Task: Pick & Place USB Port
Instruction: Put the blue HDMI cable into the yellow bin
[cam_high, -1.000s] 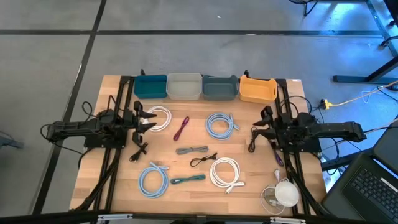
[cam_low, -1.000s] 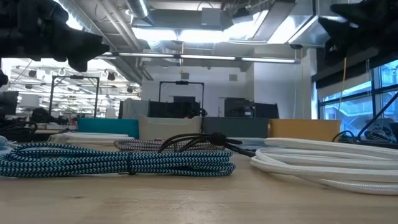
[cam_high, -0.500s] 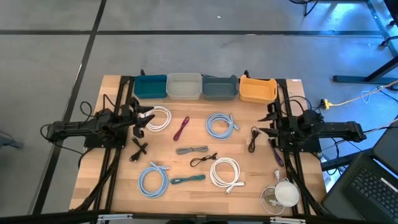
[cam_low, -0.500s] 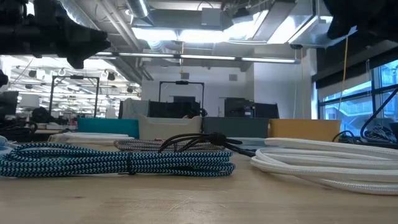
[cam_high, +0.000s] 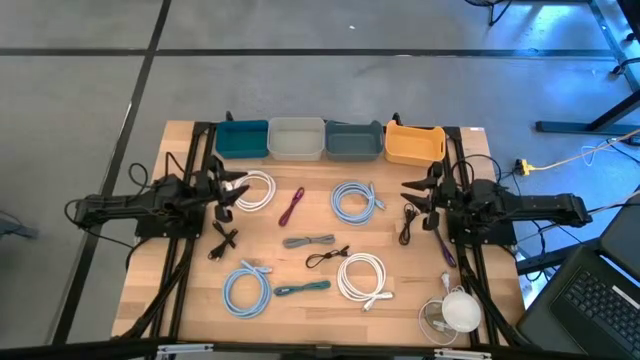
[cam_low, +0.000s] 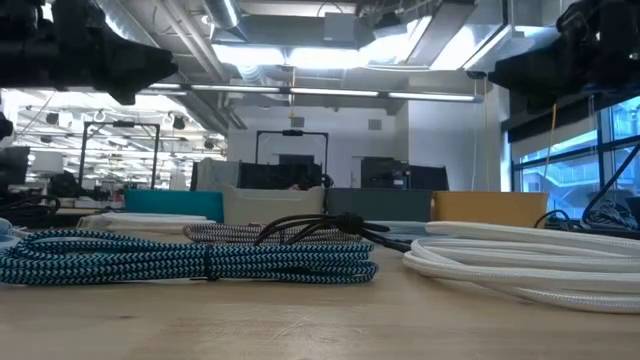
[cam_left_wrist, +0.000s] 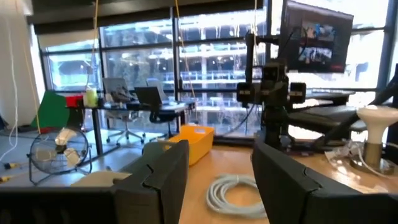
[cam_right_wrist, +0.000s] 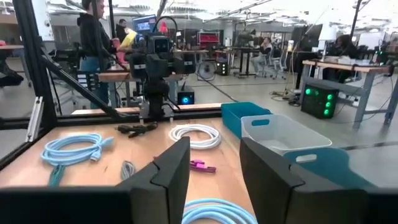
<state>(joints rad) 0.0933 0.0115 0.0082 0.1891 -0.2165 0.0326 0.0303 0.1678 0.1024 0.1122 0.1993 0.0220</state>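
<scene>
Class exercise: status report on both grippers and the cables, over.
Left gripper open, empty, by white cable coil. Right gripper open, empty, above small black cable. No cable lifted; four bins unobstructed.

Low view: the teal braided cable (cam_low: 190, 262) is cut off at the left edge, the white cable (cam_low: 520, 255) at the right edge. Both arms are cropped at the top. High view: connector types on all cables are too small to identify. Wrist views: each claw's fingertips lie within the frame.
</scene>
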